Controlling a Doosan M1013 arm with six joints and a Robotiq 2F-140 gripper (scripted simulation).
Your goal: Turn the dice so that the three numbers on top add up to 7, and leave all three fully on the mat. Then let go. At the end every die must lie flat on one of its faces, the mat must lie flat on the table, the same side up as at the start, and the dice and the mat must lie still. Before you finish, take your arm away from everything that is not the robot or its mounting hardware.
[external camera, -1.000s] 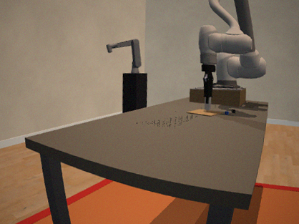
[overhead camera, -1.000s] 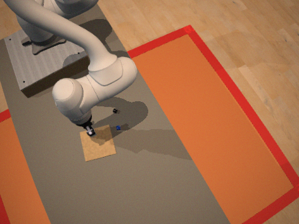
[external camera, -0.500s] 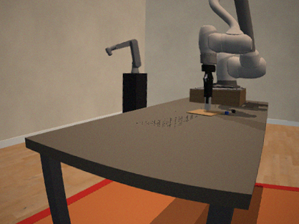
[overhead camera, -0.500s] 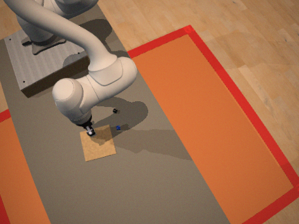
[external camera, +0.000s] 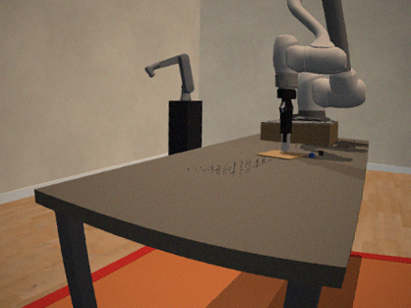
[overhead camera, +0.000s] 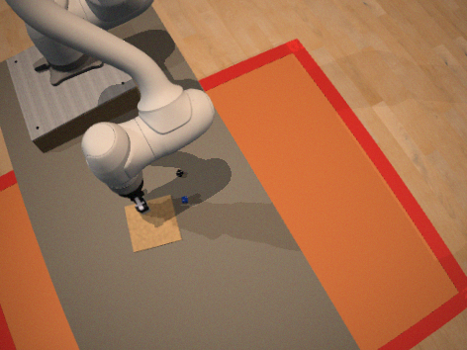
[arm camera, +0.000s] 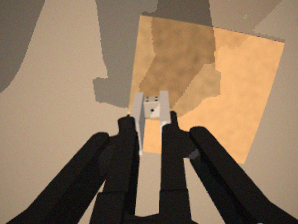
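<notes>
My gripper [overhead camera: 141, 207] [external camera: 285, 149] [arm camera: 152, 104] is shut on a white die [arm camera: 152, 113]. The die shows one face with a single dark pip and another with several pips. The gripper is low over the edge of the tan mat [overhead camera: 154, 238] [external camera: 267, 154] [arm camera: 245, 100] nearest the robot base; whether the die touches the mat cannot be told. The mat lies flat. A blue die [overhead camera: 184, 200] [external camera: 311, 155] lies on the table just beside the mat. A black die [overhead camera: 179, 173] [external camera: 321, 152] lies off the mat, nearer the base. Their top numbers are too small to read.
The robot base stands on a grey block [overhead camera: 74, 106] [external camera: 297, 133] behind the mat on the grey-brown table [overhead camera: 208, 297] [external camera: 214, 207]. The arm's shadow falls over part of the mat and around the two loose dice. Another small arm [external camera: 186, 76] stands far off on a black pedestal.
</notes>
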